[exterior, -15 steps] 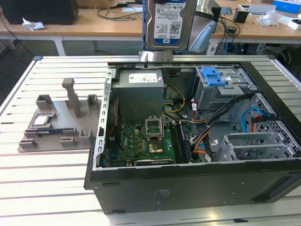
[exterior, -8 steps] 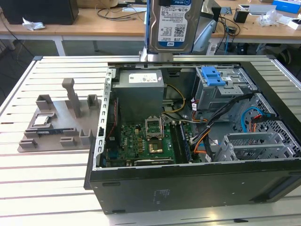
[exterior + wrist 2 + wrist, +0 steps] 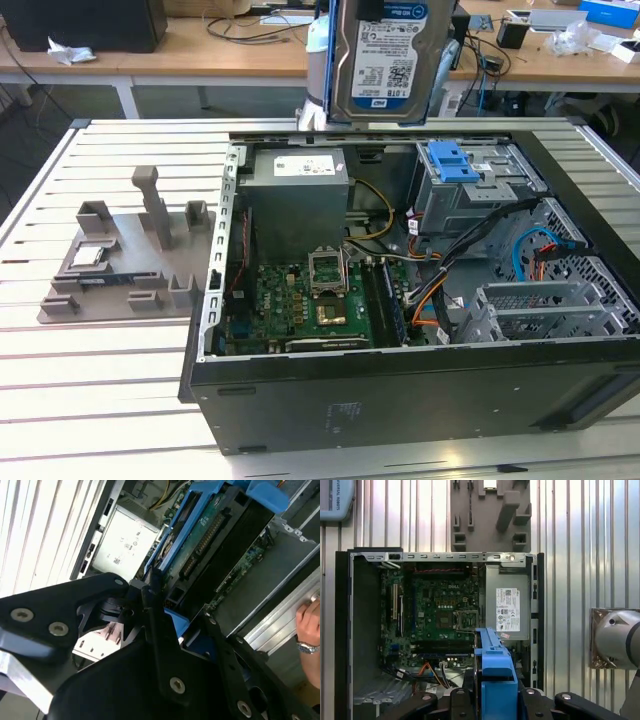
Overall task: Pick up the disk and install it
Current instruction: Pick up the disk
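Observation:
The disk (image 3: 385, 60), a silver drive with a white-and-blue label in a blue bracket, hangs upright above the back edge of the open computer case (image 3: 400, 400) in the exterior view. My gripper (image 3: 180, 625) is shut on its blue bracket, a black finger (image 3: 152, 610) pressing each side. In the first wrist view the disk (image 3: 495, 665) appears edge-on between the fingers of my gripper (image 3: 496, 695), over the case's interior. The grey drive cage (image 3: 475, 195) with its blue latch (image 3: 455, 160) sits inside the case, below the disk and toward the exterior view's right.
Inside the case lie the motherboard (image 3: 300, 300), the power supply (image 3: 297, 200) and loose cables (image 3: 440, 290). A grey fixture (image 3: 130, 250) holding a small silver chip (image 3: 85, 255) rests at the exterior view's left. A person's hand (image 3: 307, 625) wearing a watch hovers by the case's edge.

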You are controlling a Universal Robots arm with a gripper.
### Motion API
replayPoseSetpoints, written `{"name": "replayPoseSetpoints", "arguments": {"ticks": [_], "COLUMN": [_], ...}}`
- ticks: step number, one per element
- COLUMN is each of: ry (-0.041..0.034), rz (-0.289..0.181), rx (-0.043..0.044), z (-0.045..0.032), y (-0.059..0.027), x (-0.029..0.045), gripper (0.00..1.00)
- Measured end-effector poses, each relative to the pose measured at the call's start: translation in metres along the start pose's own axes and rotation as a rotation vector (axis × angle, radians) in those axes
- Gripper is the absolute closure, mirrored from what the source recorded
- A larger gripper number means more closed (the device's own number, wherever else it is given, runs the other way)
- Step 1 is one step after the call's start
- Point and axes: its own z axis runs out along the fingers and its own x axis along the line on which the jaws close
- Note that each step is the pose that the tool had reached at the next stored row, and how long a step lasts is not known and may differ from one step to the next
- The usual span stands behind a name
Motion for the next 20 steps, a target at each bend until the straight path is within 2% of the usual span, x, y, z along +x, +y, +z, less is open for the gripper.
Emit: {"name": "replayPoseSetpoints", "arguments": {"ticks": [1, 2, 3, 5, 7, 11, 14, 15, 16, 17, 18, 20], "ry": [0.0001, 0.0000, 0.0000, -0.0001, -0.0024, -0.0131, -0.0167, -0.0207, -0.0295, -0.0443, -0.0527, -0.0540], "rz": [0.000, 0.000, 0.000, 0.000, 0.000, 0.000, 0.000, 0.000, 0.001, 0.004, 0.009, 0.024], "rx": [-0.0007, -0.0026, -0.0053, -0.0065, -0.0071, -0.0070, -0.0071, -0.0070, -0.0070, -0.0068, -0.0066, -0.0061], "z": [-0.0004, -0.0010, -0.0014, -0.0017, -0.0018, -0.0016, -0.0018, -0.0017, -0.0018, -0.0018, -0.0018, -0.0015], "y": [-0.0093, -0.0235, -0.0375, -0.0517, -0.0559, -0.0568, -0.0570, -0.0570, -0.0570, -0.0570, -0.0569, -0.0570], "x": [0.0105, 0.0234, 0.0330, 0.0358, 0.0411, 0.0535, 0.0629, 0.0646, 0.0653, 0.0657, 0.0659, 0.0660], "gripper": [0.63, 0.63, 0.63, 0.63, 0.63, 0.63, 0.63, 0.63, 0.63, 0.63, 0.63, 0.63]}}
